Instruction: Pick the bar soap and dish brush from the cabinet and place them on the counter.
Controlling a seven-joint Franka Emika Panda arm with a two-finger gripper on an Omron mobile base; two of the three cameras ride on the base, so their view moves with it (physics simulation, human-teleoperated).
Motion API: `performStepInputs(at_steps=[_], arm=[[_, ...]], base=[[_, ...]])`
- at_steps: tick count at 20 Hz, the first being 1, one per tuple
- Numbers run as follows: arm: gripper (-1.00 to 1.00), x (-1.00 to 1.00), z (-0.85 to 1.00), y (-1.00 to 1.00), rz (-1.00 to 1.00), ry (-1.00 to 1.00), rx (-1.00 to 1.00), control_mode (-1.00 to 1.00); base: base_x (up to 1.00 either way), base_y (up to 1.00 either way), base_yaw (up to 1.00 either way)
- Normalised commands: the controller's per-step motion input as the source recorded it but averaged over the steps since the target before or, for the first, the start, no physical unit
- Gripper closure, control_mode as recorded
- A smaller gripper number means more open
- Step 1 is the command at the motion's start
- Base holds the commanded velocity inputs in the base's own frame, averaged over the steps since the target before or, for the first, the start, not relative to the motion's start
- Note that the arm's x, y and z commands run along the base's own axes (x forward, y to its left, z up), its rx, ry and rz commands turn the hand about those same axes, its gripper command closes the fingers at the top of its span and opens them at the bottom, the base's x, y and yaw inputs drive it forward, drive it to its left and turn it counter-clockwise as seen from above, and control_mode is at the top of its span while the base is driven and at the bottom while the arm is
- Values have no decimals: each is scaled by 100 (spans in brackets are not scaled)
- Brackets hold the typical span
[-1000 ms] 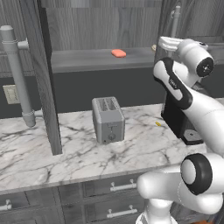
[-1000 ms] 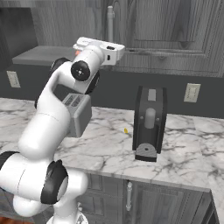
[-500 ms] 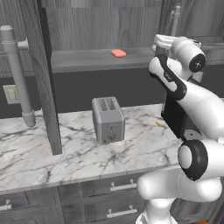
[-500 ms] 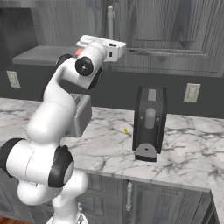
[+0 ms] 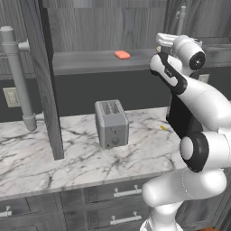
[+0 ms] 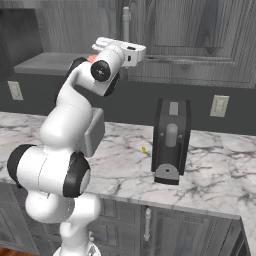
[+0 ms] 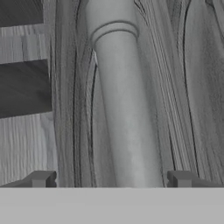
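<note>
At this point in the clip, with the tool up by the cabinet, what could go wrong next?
1. In the hand view the open tool frames the cabinet's silver bar handle, not the bar soap; closing here would probably grip the handle.
2. The soap lies on the grey shelf to the arm's left, so swinging over could knock the open cabinet door.
3. A dropped soap could land on the toaster below.

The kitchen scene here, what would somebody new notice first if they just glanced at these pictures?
Probably the big white arm, bent high with its open gripper raised to shelf height, facing a silver bar handle on a dark cabinet door. Next the bar soap, a lone orange-red spot lying on the grey shelf of the open cabinet. Below, a silver toaster stands on the white marble counter, with a tall dark appliance further right.
</note>
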Motion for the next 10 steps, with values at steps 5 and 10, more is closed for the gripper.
performStepInputs(at_steps=[5,10], arm=[[-100,38,0,-10,1,0,0,-100],[-100,37,0,-9,1,0,0,-100]], base=[[0,0,0],[0,0,0]])
